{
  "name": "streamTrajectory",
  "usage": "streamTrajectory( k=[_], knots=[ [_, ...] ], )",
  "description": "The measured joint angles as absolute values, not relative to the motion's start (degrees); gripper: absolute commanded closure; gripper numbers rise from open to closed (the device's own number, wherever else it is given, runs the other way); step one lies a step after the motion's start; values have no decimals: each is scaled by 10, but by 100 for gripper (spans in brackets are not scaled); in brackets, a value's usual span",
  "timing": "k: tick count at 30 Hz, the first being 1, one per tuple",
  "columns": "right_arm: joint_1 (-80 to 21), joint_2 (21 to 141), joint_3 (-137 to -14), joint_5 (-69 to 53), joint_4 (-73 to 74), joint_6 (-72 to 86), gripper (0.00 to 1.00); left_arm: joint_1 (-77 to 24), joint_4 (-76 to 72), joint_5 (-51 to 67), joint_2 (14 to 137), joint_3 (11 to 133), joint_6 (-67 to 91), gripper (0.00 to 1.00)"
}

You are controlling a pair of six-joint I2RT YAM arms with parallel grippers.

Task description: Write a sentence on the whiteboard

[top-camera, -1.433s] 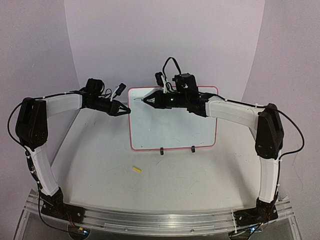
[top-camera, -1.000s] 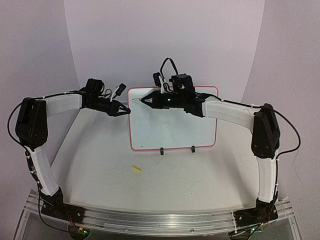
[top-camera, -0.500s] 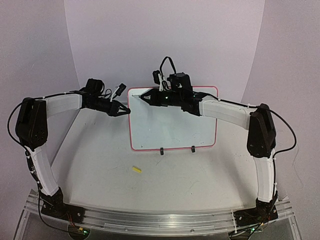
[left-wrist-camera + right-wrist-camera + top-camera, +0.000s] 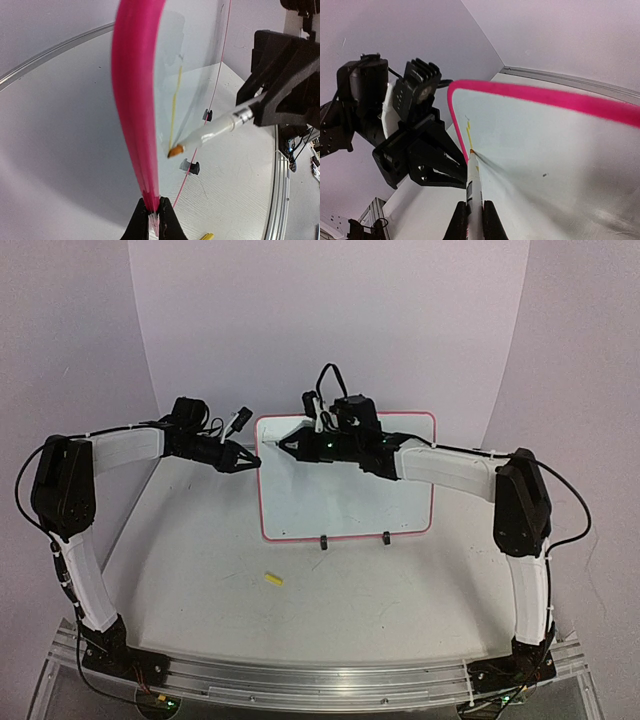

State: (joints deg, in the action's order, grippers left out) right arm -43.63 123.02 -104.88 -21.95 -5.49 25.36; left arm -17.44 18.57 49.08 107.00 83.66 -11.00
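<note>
- My left pincer [image 4: 255, 462] is pressed together on the pink rim of the whiteboard [image 4: 345, 490], pinching its edge at about 10 o'clock.
- The whiteboard stands upright on two black clip feet [image 4: 323, 542] toward 12 o'clock on the tabletop [image 4: 190, 560].
- My right pincer [image 4: 292, 444] is clamped on a white marker [image 4: 274, 443], which points toward 9 o'clock.
- The marker's orange tip touches the board near its 10 o'clock corner.
- A short yellow stroke [image 4: 469, 131] runs from the tip toward 12 o'clock; I cannot read any words.
- A small yellow piece [image 4: 273, 579] lies on the tabletop at the board's 7 o'clock.
</note>
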Motion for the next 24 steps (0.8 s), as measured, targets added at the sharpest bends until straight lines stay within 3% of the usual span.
streamTrajectory(
  k=[24],
  knots=[
    [-448,1192,-977,-230,-117,243,100,-175,187,489,1069,837,-110,100]
  ],
)
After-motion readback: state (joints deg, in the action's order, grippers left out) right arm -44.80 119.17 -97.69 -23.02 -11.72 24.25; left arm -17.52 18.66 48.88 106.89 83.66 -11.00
